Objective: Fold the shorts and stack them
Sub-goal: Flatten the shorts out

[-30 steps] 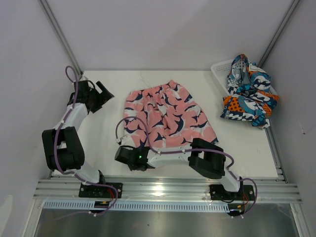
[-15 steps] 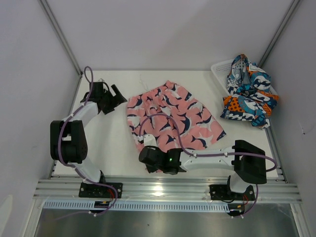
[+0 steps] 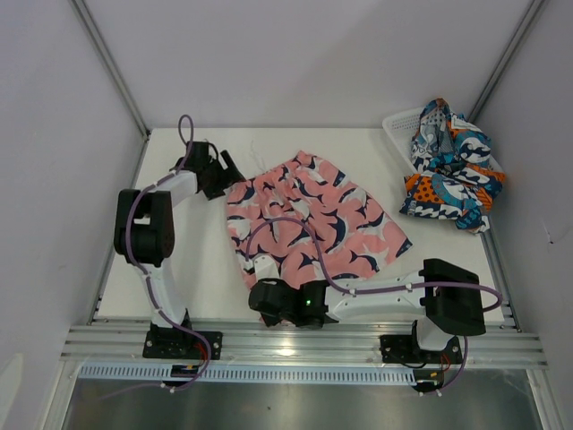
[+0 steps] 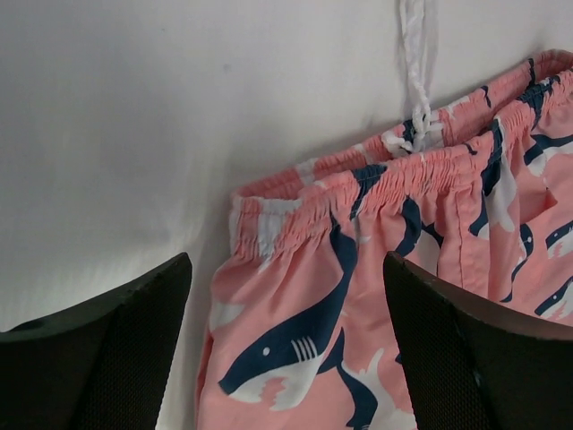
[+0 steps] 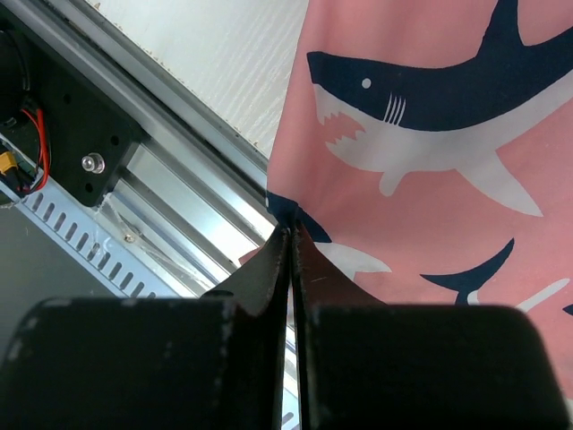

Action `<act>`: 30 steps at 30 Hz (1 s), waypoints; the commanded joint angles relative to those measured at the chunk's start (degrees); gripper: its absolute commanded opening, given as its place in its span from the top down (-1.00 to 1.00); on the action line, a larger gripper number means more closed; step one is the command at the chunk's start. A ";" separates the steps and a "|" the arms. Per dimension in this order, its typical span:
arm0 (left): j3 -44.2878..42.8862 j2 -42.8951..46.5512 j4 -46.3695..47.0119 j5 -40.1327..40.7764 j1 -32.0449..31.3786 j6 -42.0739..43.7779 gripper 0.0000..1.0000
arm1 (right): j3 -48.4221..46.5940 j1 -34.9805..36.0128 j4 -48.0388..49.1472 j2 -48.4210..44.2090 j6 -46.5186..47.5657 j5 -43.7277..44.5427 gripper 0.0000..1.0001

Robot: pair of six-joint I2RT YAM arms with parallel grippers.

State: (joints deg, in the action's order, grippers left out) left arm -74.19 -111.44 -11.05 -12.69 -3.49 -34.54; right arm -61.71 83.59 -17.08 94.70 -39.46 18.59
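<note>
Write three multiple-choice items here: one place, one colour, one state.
1. The blue, teal, orange and white patterned shorts lie: A on the white mesh plastic basket; B on the floor; C on a chair.
2. The sharks on the pink fabric shorts are: A green; B navy and white; C yellow.
3. The right gripper is: A wide open; B out of view; C shut on the pink fabric shorts' edge.
A, heaped over the basket; B, both wrist views show it; C, closed fingers pinch fabric.
</note>
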 commanded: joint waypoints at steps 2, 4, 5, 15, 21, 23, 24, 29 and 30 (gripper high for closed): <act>-3.68 -1.94 1.12 0.03 -1.70 -0.96 -0.75 | 0.01 0.61 2.23 -0.91 -1.14 1.10 1.00; -3.07 -2.38 1.47 0.64 -1.70 -1.49 -0.69 | -0.07 0.61 2.49 -1.26 -1.05 1.10 1.00; -2.89 -2.55 1.38 0.99 -1.70 -1.40 -0.68 | -0.07 0.61 2.58 -1.35 -0.97 1.01 1.00; 0.53 -4.14 5.59 0.20 -1.70 -2.89 0.10 | -0.16 0.70 2.49 -2.32 -0.53 1.36 1.00; -0.68 -5.54 8.50 -1.37 -1.70 -3.60 0.88 | -0.16 0.96 3.63 -2.67 0.35 0.05 1.00; -1.65 -6.07 7.19 -1.29 -1.70 -2.81 1.00 | -0.60 0.96 4.16 -2.59 1.57 -0.92 1.00; -3.40 -6.07 4.66 -0.68 -1.70 -2.20 1.00 | -0.69 1.13 4.42 -2.32 2.19 -1.45 1.00; -4.91 -1.77 -2.21 6.97 0.05 0.88 1.00 | -3.93 2.10 6.62 0.22 6.94 -6.72 1.00; -4.82 -0.72 -4.31 7.85 0.67 1.23 1.00 | -4.90 3.06 6.71 0.84 8.34 -7.86 1.00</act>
State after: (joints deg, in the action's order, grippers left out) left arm -76.64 -116.68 -10.55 -10.00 -4.73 -35.73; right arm -62.35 84.25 -14.02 94.45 -35.44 15.18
